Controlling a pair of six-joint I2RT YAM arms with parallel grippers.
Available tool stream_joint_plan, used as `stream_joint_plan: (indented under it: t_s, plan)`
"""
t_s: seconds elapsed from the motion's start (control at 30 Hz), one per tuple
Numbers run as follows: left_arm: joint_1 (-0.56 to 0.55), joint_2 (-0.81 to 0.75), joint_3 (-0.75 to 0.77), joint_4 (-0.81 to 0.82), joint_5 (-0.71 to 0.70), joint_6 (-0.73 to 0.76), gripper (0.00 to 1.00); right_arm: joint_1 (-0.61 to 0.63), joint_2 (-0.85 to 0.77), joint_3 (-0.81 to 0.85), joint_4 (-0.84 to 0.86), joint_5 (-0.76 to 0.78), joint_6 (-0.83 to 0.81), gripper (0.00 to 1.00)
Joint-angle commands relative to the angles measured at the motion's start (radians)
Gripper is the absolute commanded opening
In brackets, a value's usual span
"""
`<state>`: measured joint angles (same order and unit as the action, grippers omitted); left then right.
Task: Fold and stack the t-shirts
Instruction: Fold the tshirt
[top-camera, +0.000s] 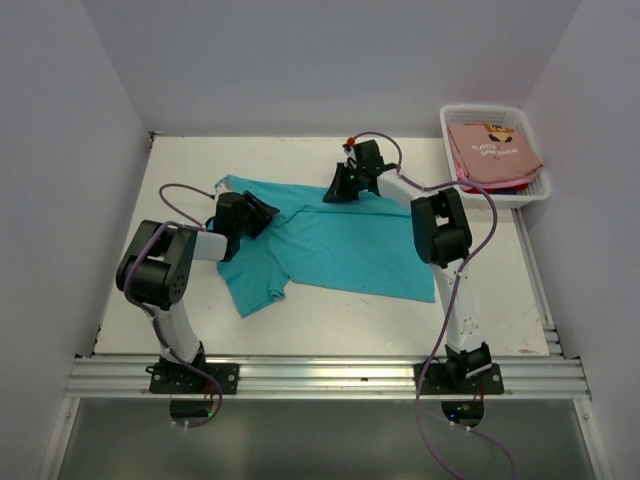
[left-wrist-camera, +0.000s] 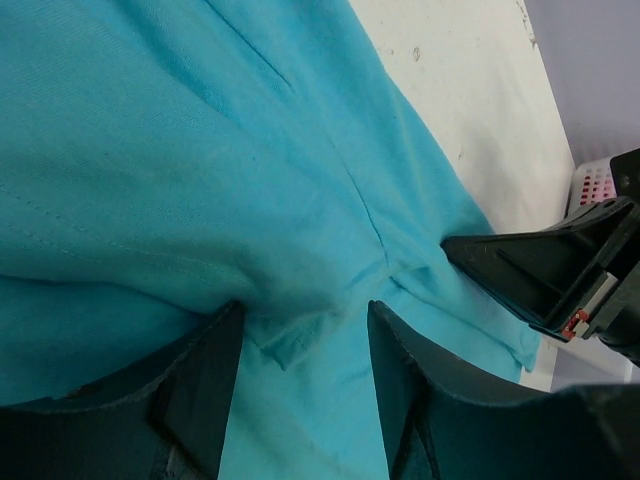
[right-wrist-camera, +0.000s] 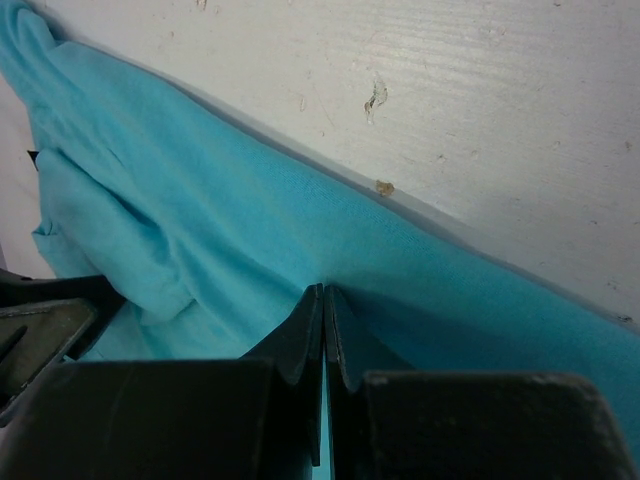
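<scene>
the teal t-shirt (top-camera: 340, 245) lies flat mid-frame on the desk (top-camera: 480, 290), long axis left to right. the right claw (top-camera: 338, 190) is closed, pinching its upper edge; the left claw (top-camera: 262, 212), nearer the sleeve end, stands open astride a pucker.

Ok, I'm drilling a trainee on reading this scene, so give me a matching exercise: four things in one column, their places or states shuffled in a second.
1. teal shirt
2. pink shirt
3. left gripper
4. right gripper

A. shut on the teal shirt's edge
B. in the basket
C. spread on the table
D. open, astride a fold of teal cloth

Pairs: 1-C, 2-B, 3-D, 4-A.
</scene>
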<state>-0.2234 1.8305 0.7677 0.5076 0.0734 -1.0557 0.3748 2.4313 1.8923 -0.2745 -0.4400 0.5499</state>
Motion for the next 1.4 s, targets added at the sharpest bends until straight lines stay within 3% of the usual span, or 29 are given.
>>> stream_joint_plan:
  t_s: [0.0,0.33,0.67,0.87,1.17,1.37]
  plan:
    - [-0.002,0.030,-0.005,-0.014,-0.014,0.008,0.57,0.007,0.009,-0.002,-0.060,0.035,-0.041,0.00]
    - [-0.004,-0.122,-0.142,-0.020,-0.012,-0.020,0.54,0.007,0.023,-0.029,-0.034,0.030,-0.027,0.00]
    - [-0.002,-0.050,-0.102,-0.050,-0.014,0.000,0.48,0.009,0.029,-0.035,-0.035,0.034,-0.030,0.00]
    - [-0.001,-0.004,-0.104,-0.034,-0.029,0.010,0.36,0.009,0.031,-0.036,-0.035,0.029,-0.028,0.00]
    - [0.006,-0.013,-0.103,-0.024,-0.027,0.017,0.00,0.007,0.029,-0.050,-0.032,0.029,-0.036,0.00]
    - [0.006,-0.094,-0.114,-0.050,-0.040,0.036,0.00,0.007,0.029,-0.052,-0.031,0.026,-0.038,0.00]
